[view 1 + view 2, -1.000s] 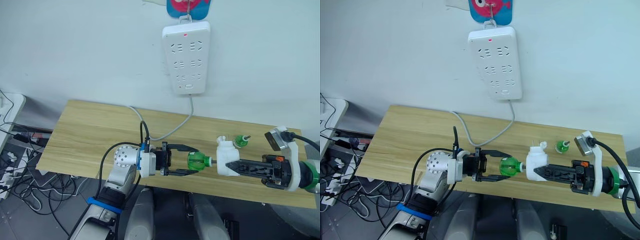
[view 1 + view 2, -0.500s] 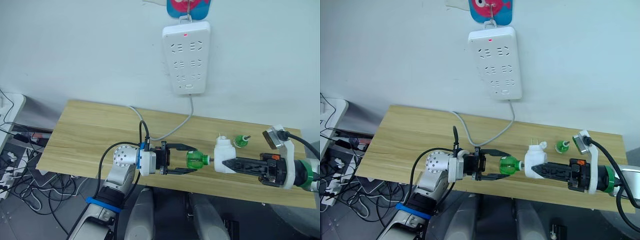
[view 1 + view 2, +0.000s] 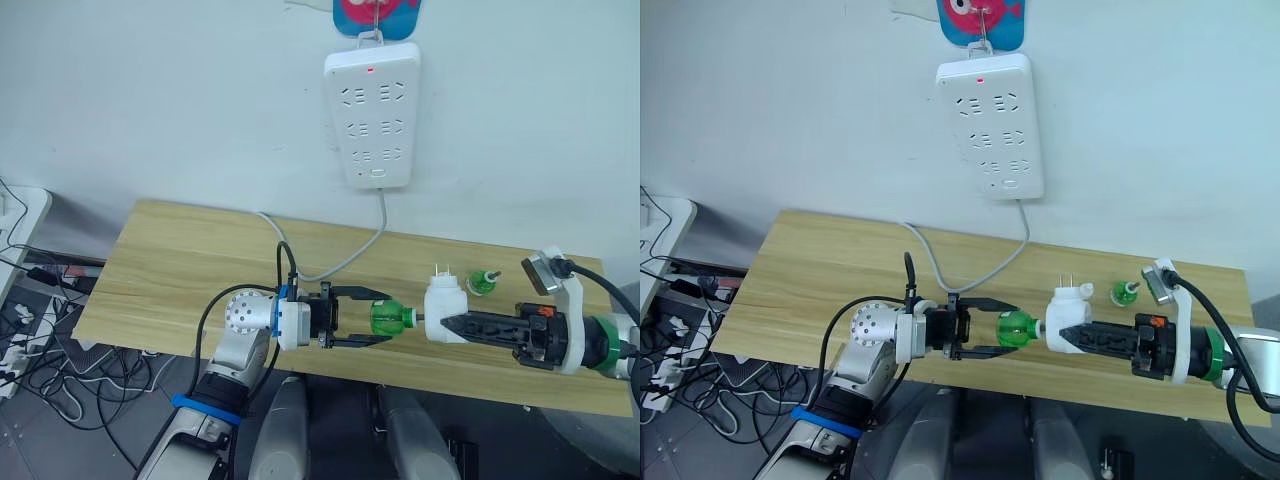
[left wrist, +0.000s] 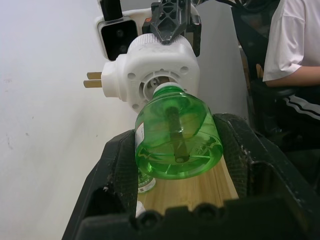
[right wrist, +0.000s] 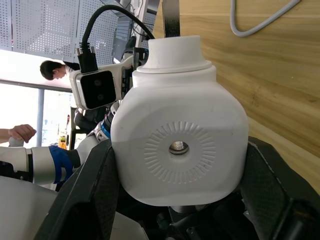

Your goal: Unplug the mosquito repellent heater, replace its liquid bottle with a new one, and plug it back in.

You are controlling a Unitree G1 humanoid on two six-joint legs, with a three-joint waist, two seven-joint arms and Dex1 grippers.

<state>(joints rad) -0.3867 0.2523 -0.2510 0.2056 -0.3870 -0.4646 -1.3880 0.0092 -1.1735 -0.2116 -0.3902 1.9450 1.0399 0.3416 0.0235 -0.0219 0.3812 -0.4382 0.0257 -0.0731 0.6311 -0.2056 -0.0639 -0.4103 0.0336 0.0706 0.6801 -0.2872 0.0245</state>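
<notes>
Here the left gripper (image 3: 372,326) has its jaws closed around the new one (image 3: 392,319), a green bottle lying sideways with its neck at the socket of the mosquito repellent heater (image 3: 443,311). The right gripper (image 3: 450,325) grips the heater, jaws tight on its white body, prongs up. Just beyond the heater on the desk (image 3: 180,270) stands its liquid bottle (image 3: 483,282). Above the desk hangs a power strip (image 3: 371,111).
</notes>
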